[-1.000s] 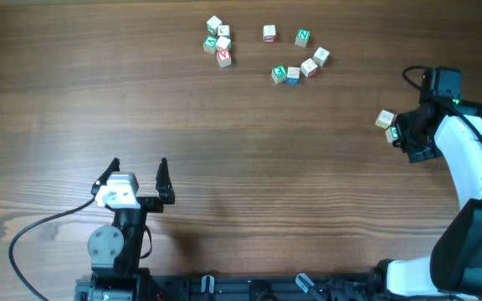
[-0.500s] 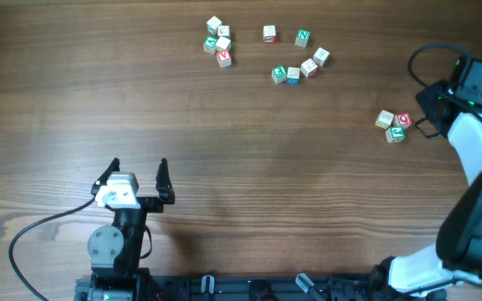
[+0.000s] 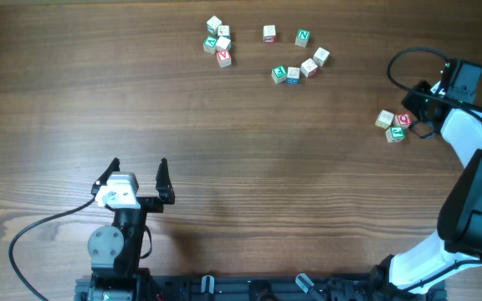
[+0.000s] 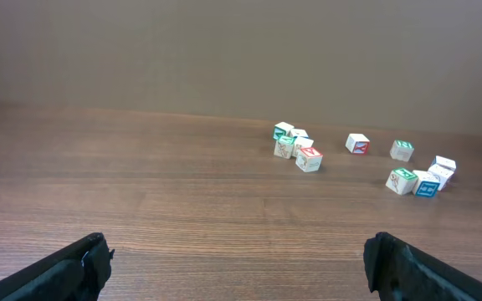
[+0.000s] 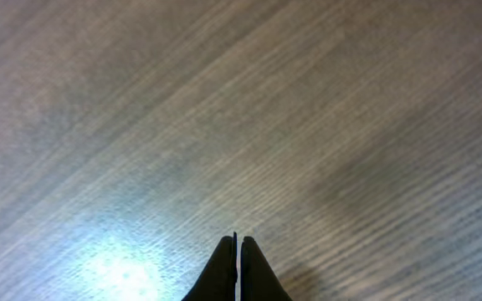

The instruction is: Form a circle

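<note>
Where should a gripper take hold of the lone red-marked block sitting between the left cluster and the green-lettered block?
Grip the red-marked block by two opposite side faces, coming straight down from above. It sits flat on the table, apart from the left cluster and the green-lettered block, with bare wood all round, so there should be room for a jaw on each side.

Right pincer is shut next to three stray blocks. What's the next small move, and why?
Probably push the red block leftward with the shut right pincer: that trio sits far from the other blocks, which already curve into a partial ring.
</note>
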### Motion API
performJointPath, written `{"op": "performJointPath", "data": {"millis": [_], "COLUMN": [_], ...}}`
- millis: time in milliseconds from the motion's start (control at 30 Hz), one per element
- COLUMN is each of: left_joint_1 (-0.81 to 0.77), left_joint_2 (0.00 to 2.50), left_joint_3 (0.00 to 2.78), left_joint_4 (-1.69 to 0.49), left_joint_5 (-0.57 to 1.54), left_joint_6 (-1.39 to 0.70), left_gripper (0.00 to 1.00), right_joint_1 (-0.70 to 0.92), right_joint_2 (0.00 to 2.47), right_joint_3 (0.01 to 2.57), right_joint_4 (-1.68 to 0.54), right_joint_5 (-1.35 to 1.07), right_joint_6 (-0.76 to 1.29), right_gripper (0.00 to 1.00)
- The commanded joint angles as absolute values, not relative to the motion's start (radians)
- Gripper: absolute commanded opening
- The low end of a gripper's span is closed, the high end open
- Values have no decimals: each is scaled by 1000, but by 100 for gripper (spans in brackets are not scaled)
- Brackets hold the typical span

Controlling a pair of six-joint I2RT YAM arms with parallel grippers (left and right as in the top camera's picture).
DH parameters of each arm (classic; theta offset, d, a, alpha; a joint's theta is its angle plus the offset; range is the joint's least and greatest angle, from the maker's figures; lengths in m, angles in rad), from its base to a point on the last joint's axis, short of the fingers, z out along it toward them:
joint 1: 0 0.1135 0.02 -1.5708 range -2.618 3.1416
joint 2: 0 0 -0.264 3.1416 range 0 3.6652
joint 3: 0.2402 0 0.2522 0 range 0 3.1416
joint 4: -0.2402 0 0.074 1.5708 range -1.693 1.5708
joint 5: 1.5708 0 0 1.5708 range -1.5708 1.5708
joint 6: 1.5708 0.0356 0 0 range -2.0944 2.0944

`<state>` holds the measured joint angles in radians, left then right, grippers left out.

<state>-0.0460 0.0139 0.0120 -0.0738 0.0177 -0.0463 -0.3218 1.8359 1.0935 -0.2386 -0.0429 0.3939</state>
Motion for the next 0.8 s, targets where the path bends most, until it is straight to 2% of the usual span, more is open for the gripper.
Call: {"op": "performJointPath", "data": {"millis": [0, 767], "left_joint_1": [-51, -51], "left_joint_2": [6, 6], "left_joint_3": [6, 6], "left_joint_4": [-75, -75], "left_joint_5": [33, 33], "left_joint_6": [-53, -53], "left_gripper": [100, 100], "right_joint_1": [-318, -318], "right_joint_2": [1862, 1862], "right_joint_3": [1093, 1093], "right_joint_4": [-291, -321], "right_joint_5": [-3, -80], "right_joint_6": [397, 341], "right_gripper": [4, 5]}}
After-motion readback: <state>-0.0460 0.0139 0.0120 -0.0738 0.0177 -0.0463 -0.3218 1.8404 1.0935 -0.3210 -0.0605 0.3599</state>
